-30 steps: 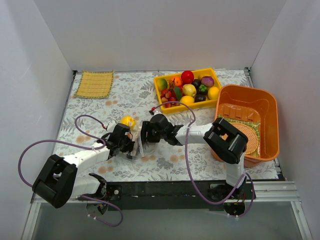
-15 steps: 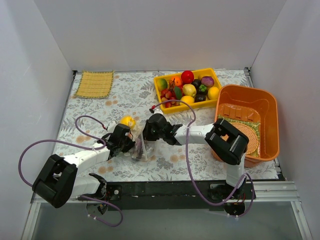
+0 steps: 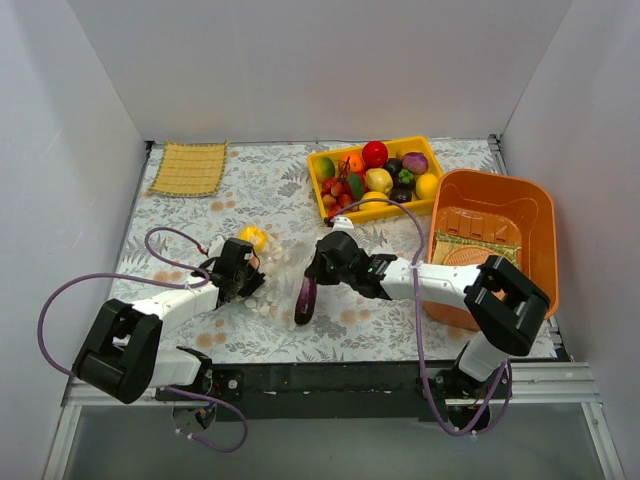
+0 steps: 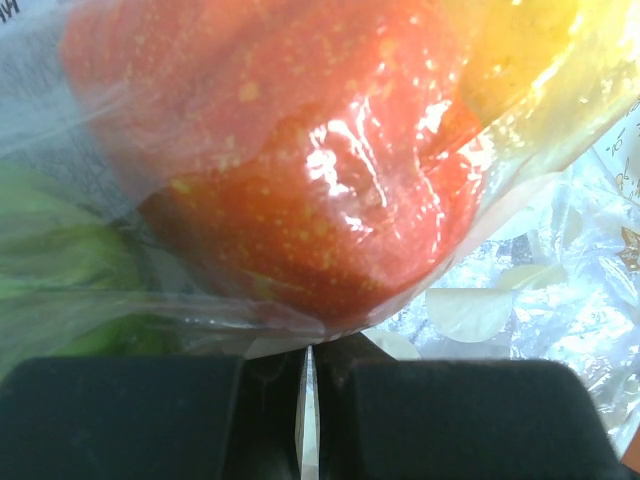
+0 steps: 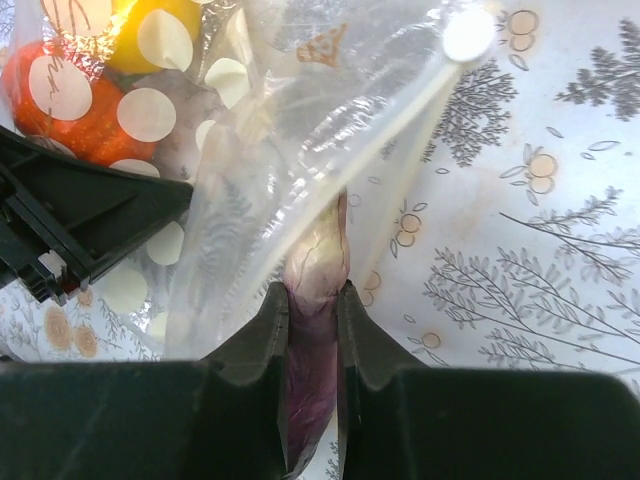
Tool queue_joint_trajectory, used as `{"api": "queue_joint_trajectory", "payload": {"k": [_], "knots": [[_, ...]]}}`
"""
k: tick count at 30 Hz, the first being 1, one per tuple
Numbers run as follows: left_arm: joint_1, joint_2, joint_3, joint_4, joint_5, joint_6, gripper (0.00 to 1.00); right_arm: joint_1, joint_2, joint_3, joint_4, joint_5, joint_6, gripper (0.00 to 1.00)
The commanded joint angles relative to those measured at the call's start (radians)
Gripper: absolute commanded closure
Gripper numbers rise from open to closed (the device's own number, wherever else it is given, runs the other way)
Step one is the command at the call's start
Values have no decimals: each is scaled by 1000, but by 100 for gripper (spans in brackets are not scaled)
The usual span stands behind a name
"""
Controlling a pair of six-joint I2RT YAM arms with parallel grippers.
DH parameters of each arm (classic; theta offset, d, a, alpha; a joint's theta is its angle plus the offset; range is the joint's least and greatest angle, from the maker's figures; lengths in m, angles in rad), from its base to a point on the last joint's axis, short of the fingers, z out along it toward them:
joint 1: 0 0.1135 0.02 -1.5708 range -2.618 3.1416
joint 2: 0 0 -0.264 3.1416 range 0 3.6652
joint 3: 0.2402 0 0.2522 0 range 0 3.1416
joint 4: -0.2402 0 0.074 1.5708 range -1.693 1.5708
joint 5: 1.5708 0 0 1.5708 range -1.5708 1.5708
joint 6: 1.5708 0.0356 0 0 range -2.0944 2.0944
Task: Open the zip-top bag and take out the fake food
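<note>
The zip-top bag, clear with whitish spots, lies on the table between the arms. My left gripper is shut on its plastic edge. In the left wrist view the film is pinched between the jaws. A red fruit, a yellow one and a green one press inside the bag. My right gripper is shut on a purple eggplant just right of the bag. In the right wrist view the eggplant sits between the jaws by the bag's mouth.
A yellow tray with several fake fruits stands at the back. An orange tub stands at the right and holds a mat. A woven yellow mat lies at the back left. White walls close in three sides.
My right gripper has drawn back to the right with the purple eggplant, which now shows outside the bag. My left gripper has shifted slightly left and back, holding the bag.
</note>
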Motion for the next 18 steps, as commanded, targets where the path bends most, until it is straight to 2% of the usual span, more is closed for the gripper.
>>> {"api": "queue_joint_trajectory", "payload": {"k": [1,12,15,18], "knots": [[18,3,18,-23,11,21,100,2,-75,-3,-81,98,-38,99],[18,-64,41,-45,38,81,100,-21,-223,61,-299,213,-153,99],[20,-95,64,-71,43,109,100,-70,-263,105,-316,211,-235,99],[20,-129,83,-89,54,130,100,-199,-240,177,-338,113,-327,99]]}}
